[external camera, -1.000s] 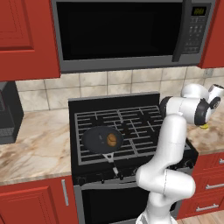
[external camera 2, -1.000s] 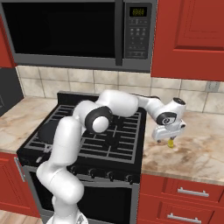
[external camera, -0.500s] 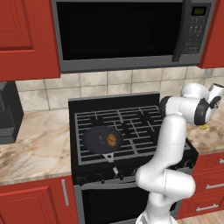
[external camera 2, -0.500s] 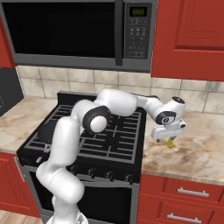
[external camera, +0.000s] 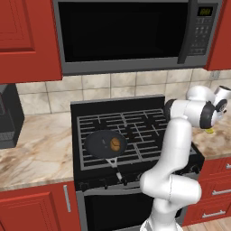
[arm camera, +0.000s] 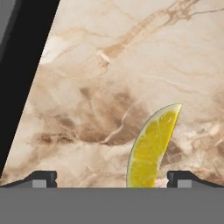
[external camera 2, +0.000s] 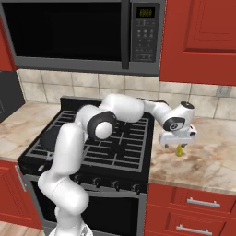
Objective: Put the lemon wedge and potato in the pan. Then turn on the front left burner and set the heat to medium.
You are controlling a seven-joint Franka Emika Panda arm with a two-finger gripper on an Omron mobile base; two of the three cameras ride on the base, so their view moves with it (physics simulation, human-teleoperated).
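The lemon wedge [arm camera: 151,148] lies on the marble counter right of the stove, small and yellow [external camera 2: 178,150] [external camera: 210,131]. My gripper [external camera 2: 177,144] hangs just above it, open. In the hand view the wedge sits between the fingertips [arm camera: 183,178], closer to the right one, and they do not touch it. The potato [external camera: 116,144] rests inside the dark pan [external camera: 101,143]. That pan stands on the front left burner [external camera: 88,160], and my arm partly hides it in the right base view [external camera 2: 50,137].
The black stove's edge [arm camera: 17,65] runs along the left of the hand view. A microwave [external camera: 131,31] hangs over the stovetop. Red cabinets [external camera 2: 198,37] flank it. A dark appliance [external camera: 9,115] stands on the left counter. Knobs [external camera 2: 113,183] line the stove front.
The hand has edged slightly over the lemon wedge with its jaws still open. Pan and potato have stayed where they were; the wedge has shifted slightly.
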